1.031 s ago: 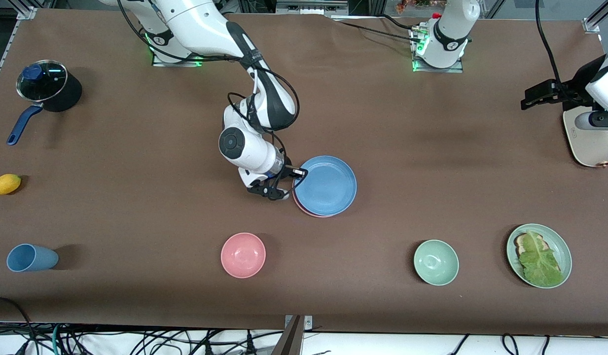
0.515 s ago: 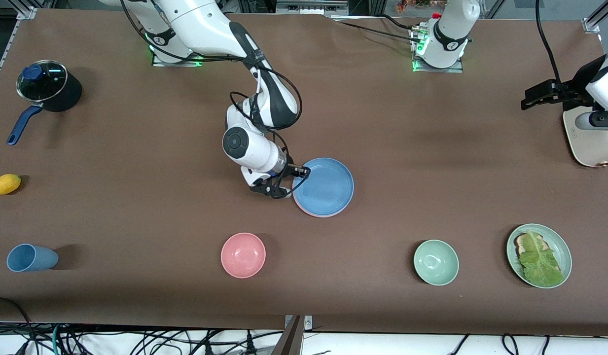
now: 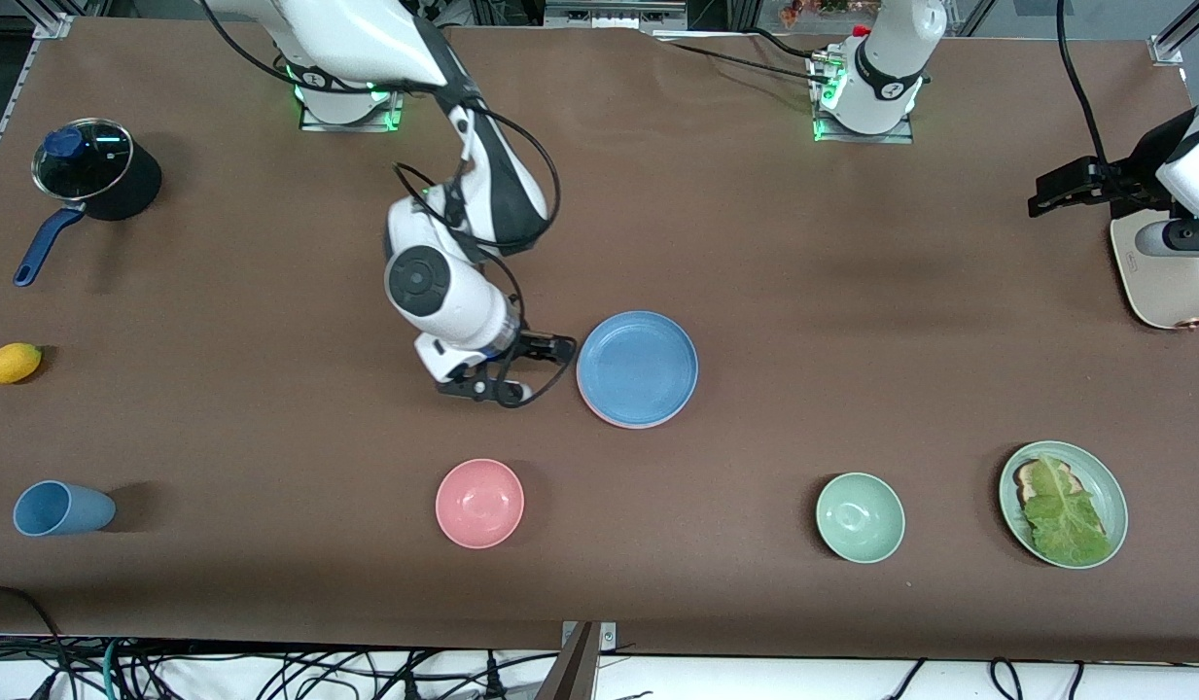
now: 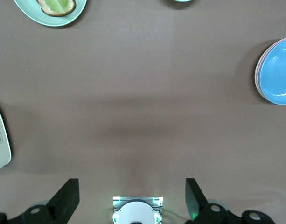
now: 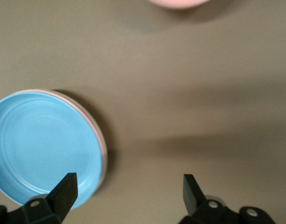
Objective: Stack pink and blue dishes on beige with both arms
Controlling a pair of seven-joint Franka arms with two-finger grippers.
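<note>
Matte light-blue plate, round and shallow with a low raised rim, lay on top of the stack near the middle of the brown table. A thin crescent of the pink plate showed beneath its edge on the side nearer the front camera; in the right wrist view the pink rim traced the blue plate's outline, with a paler rim, apparently the beige plate, just outside it, though too little showed to be certain. The right gripper, slim and black, hung low over bare table just beside the stack toward the right arm's end, its fingers spread wide and holding nothing, apart from the plates. The left gripper waited high over the table in front of its own base, fingers likewise spread wide and empty. Nearer the front camera stood a smooth, deeper pink bowl, a pale green bowl and a pale green plate bearing lettuce. Toward the right arm's end lay a blue cup on its side, a yellow fruit and a dark glass-lidded pot with a blue handle.
</note>
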